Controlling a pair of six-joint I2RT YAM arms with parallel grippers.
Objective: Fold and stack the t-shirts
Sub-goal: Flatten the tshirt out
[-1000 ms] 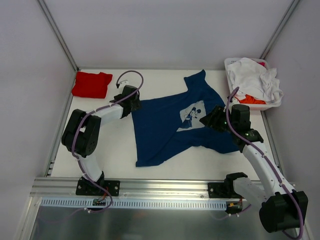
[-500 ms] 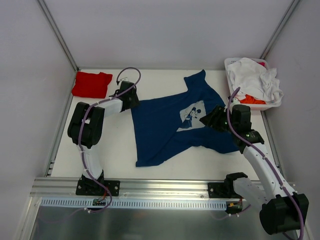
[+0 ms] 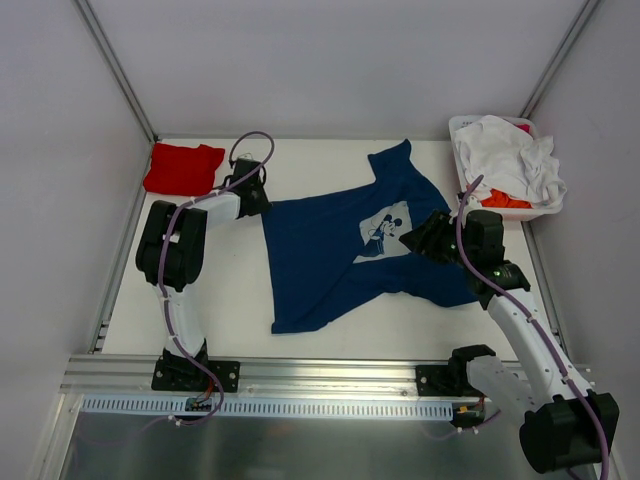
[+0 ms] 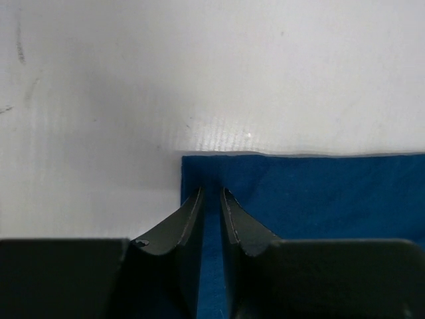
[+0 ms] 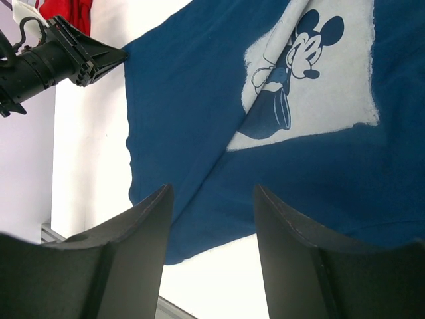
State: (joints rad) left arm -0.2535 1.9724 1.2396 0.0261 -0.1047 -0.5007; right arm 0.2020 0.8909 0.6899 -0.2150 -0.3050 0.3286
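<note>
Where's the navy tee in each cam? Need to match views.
Top external: navy tee spread across the centre.
Left wrist: its corner, lower right, at the left fingers.
Right wrist: fills most of the frame.
Shared landmark: that corner at the left fingers, in all three.

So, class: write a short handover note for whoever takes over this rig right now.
Left claw: nearly closed at the far-left corner of the navy t-shirt.
Right claw: open, above the shirt's right side.
Red t-shirt lies folded at the far left.
White and orange tees sit in the basket.
Left: fold the navy one, stack it, then do the basket's.
</note>
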